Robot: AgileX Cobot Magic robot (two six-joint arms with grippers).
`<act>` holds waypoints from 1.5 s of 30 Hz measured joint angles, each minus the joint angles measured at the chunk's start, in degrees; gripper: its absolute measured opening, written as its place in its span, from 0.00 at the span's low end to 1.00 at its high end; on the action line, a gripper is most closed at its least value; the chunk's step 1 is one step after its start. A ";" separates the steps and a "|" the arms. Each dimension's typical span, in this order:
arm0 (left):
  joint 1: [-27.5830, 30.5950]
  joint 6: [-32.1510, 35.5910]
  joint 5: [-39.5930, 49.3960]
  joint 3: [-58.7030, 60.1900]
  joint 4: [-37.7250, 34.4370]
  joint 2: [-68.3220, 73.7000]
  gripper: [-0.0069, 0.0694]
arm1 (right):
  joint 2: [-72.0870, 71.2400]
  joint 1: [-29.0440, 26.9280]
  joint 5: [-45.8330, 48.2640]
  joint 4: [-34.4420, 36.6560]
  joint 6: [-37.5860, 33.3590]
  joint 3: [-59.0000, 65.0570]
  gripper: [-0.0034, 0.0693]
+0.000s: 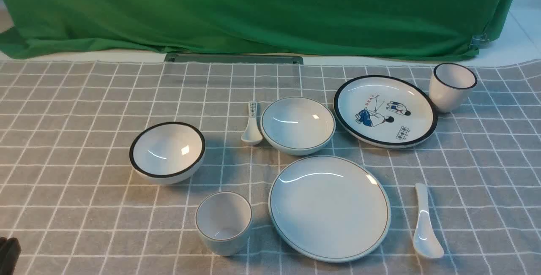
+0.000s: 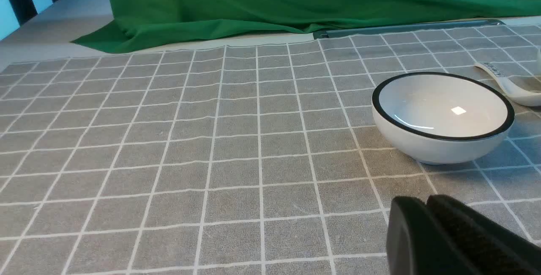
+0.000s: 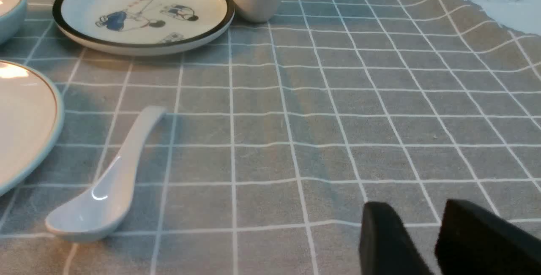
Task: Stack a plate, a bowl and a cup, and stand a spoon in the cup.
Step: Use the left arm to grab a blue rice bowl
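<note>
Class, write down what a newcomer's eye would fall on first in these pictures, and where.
The green cloth draped across the back stands out first. Next comes the cartoon plate at the far right of the checked tablecloth, then the large plain plate near the front.

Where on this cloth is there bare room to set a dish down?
Bare cloth: everything left of the black-rimmed bowl, and right of the spoon. Crowded: the middle, where bowl, plate, picture plate and marked spoon sit close.
</note>
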 joint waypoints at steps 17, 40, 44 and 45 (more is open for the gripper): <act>0.00 0.00 0.00 0.00 0.00 0.00 0.11 | 0.00 0.00 0.00 0.00 0.00 0.00 0.38; 0.00 -16.75 -31.58 0.00 -15.79 0.00 0.11 | 0.00 0.00 -0.05 0.00 0.00 0.00 0.38; 0.00 -18.87 -33.75 0.00 -15.79 0.00 0.11 | 0.00 0.00 -0.50 0.00 0.06 0.00 0.38; 0.00 -18.49 -33.75 0.00 -15.79 0.00 0.11 | 0.00 0.00 -1.72 0.00 0.79 0.00 0.38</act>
